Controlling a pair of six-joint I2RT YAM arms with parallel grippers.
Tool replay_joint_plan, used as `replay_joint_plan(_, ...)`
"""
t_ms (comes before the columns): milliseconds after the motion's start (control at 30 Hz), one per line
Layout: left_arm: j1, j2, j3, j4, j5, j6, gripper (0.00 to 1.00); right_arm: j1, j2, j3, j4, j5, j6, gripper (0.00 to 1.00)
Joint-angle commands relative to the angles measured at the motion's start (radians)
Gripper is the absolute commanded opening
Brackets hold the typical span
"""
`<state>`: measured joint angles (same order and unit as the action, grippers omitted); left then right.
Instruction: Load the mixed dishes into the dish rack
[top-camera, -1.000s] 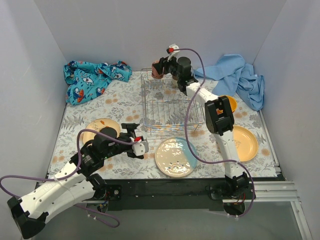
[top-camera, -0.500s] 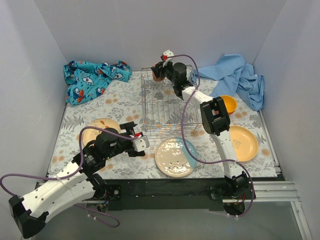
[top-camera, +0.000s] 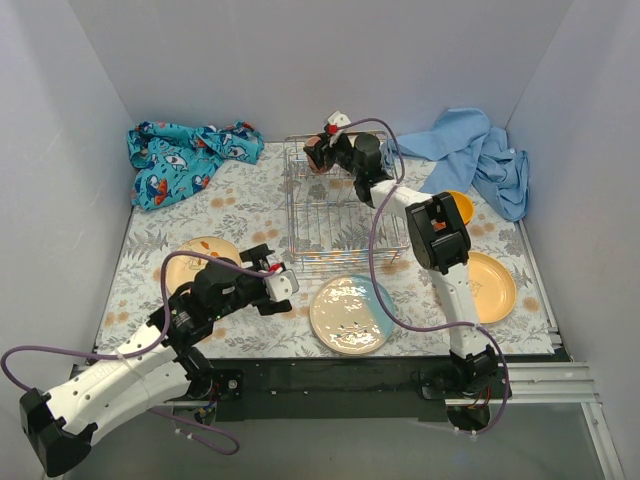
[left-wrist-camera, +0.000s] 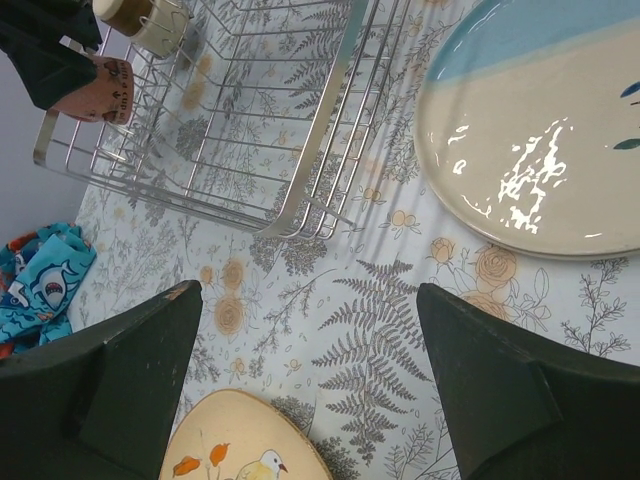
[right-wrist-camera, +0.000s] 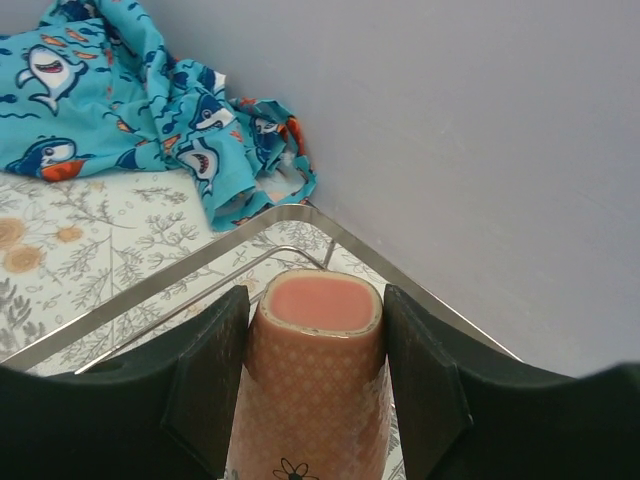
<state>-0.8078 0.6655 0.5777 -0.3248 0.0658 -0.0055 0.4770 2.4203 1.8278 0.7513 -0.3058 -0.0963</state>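
My right gripper (top-camera: 318, 153) is shut on the pinkish mug (right-wrist-camera: 318, 400), holding it upside down over the back left corner of the silver wire dish rack (top-camera: 292, 205). The rack's rim (right-wrist-camera: 150, 288) shows just below the mug. My left gripper (top-camera: 276, 288) is open and empty, over the mat between the tan floral plate (top-camera: 192, 262) and the cream-and-blue plate (top-camera: 350, 315). The yellow-orange plate (top-camera: 492, 287) and orange bowl (top-camera: 458, 207) lie at the right. The red bowl is out of view. A small pale cup (left-wrist-camera: 150, 28) sits in the rack beside the mug (left-wrist-camera: 108, 90).
A blue shark-print cloth (top-camera: 188, 155) lies at the back left and a plain light-blue cloth (top-camera: 478, 150) at the back right. White walls close in the floral mat on three sides. The left wrist view shows the rack's near corner (left-wrist-camera: 300, 205).
My right gripper has come down slightly with the mug toward the rack's back left corner. My left gripper has hardly moved.
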Motion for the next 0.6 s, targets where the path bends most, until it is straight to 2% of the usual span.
replay_joint_plan(0, -0.001, -0.007, -0.022, 0.030, 0.006, -0.024, 0.88, -0.014, -0.122, -0.005, 0.114, -0.107, -0.002, 0.11)
replay_joint_plan(167, -0.001, 0.014, -0.022, 0.047, 0.005, -0.044, 0.88, -0.035, -0.070, 0.063, 0.118, -0.193, 0.006, 0.10)
replay_joint_plan(267, -0.001, 0.025, -0.016, 0.046, -0.009, -0.063, 0.88, -0.058, -0.024, 0.125, 0.186, -0.243, 0.069, 0.08)
replay_joint_plan(567, -0.001, 0.043, -0.016, 0.043, -0.009, -0.106, 0.88, -0.084, 0.086, 0.281, 0.152, -0.360, 0.089, 0.12)
